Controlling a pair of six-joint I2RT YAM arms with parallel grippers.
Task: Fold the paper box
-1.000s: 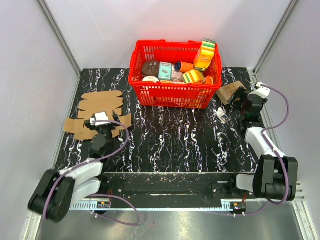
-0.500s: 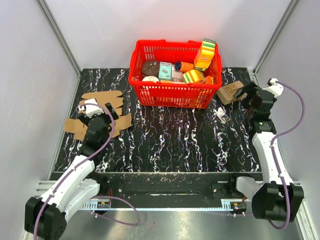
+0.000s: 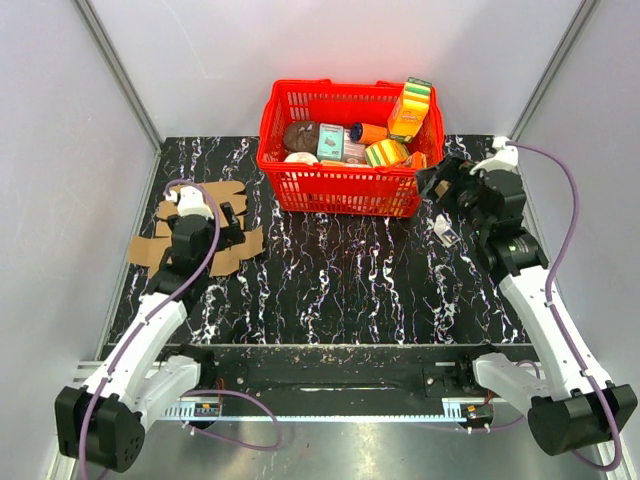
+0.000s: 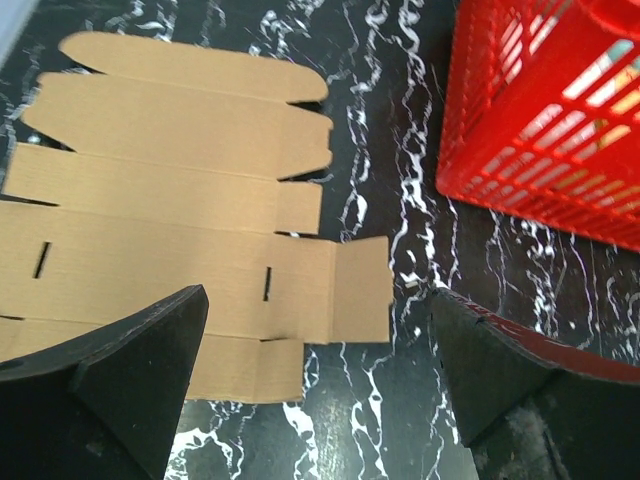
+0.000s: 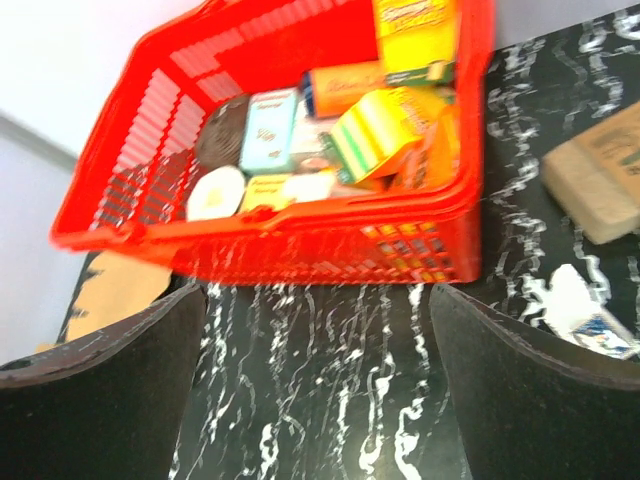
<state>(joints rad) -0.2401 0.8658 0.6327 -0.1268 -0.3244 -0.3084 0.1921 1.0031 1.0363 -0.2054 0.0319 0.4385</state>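
The paper box (image 3: 243, 247) lies flat and unfolded on the left of the black marbled table, partly hidden under my left arm. In the left wrist view the paper box (image 4: 170, 210) shows its flaps, slots and tabs spread out. My left gripper (image 3: 218, 222) hovers above its right edge; in the wrist view the left gripper (image 4: 318, 295) is open with nothing between the fingers. My right gripper (image 3: 452, 186) hangs by the basket's right front corner. The right gripper (image 5: 318, 292) is open and empty, above bare table.
A red basket (image 3: 340, 190) full of groceries stands at the back centre, its wall (image 4: 540, 150) close to the right of my left gripper. A small printed brown carton (image 5: 595, 185) and a small white packet (image 3: 445, 235) lie at the right. Grey walls enclose the table.
Both arms have stretched forward. The left gripper moved up over the flat cardboard's right side. The right gripper swung left, from the carton toward the basket's corner. Both stayed open.
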